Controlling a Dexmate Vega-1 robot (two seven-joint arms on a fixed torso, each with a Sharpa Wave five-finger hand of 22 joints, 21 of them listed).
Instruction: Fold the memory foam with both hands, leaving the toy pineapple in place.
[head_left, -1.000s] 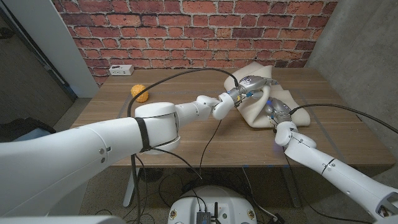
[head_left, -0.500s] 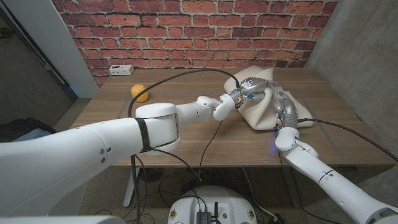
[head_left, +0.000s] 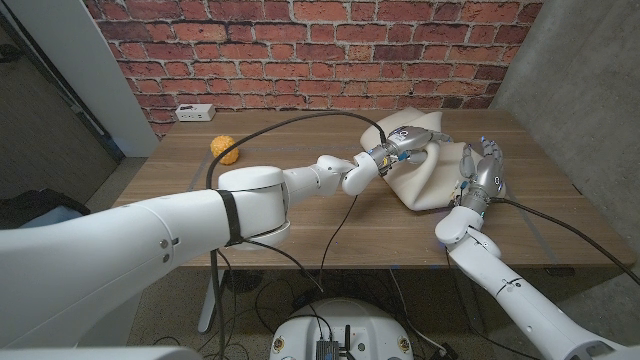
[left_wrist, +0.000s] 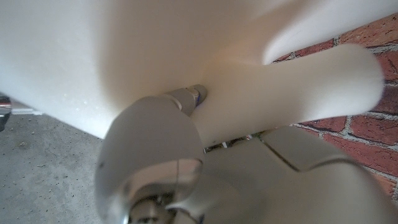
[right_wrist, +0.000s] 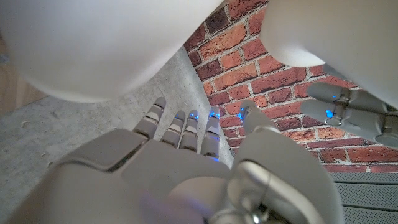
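The cream memory foam (head_left: 428, 172) lies doubled over at the table's right, its upper layer humped. My left hand (head_left: 403, 138) reaches across the table and grips the foam's top fold near its far left edge. In the left wrist view a finger (left_wrist: 186, 98) is tucked into the foam (left_wrist: 124, 50). My right hand (head_left: 482, 166) stands just right of the foam, fingers spread and upright, holding nothing. In the right wrist view those fingers (right_wrist: 180, 134) point away from the foam (right_wrist: 93, 43). The toy pineapple (head_left: 228, 149) sits far left on the table, apart from both hands.
A small white box lies at the table's back left by the brick wall. Bare wooden table (head_left: 300, 215) stretches between the pineapple and the foam. A black cable arcs over the left arm toward the foam.
My right hand has let go of the foam, swung out to the right and opened. The raised flap it held has dropped onto the lower layer. The left hand stays on the fold.
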